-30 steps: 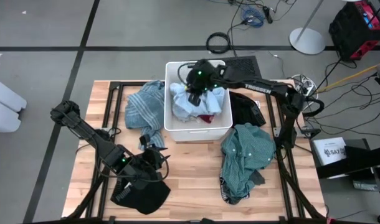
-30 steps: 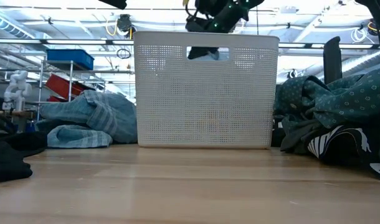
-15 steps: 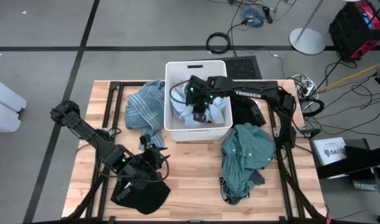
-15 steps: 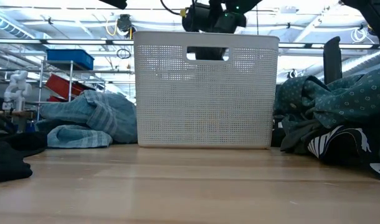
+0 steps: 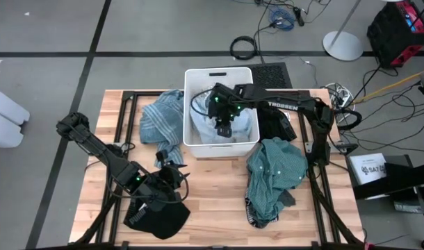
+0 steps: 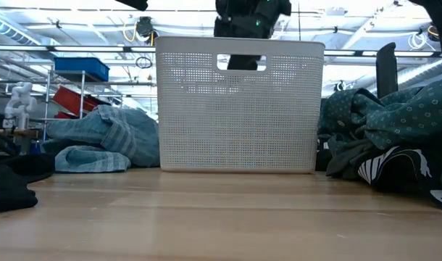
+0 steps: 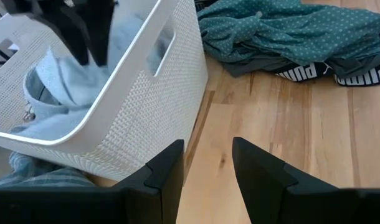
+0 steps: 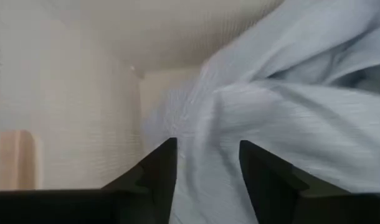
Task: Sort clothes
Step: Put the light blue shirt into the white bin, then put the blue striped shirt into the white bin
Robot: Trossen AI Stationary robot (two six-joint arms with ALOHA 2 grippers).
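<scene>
The right gripper (image 5: pixel 224 128), jaws parted and seemingly empty, hangs over soft, rumpled light blue fabric (image 8: pixel 289 112) inside the perforated white plastic bin (image 6: pixel 239 109). The left gripper (image 7: pixel 207 163) waits with jaws apart above the smooth wooden table (image 5: pixel 212 198).

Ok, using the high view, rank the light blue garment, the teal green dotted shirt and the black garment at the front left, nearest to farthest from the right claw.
1. Light blue garment, in the white plastic bin, directly under the right claw.
2. Teal green dotted shirt, on the table right of the bin.
3. Black garment, front left, under the left claw.
</scene>
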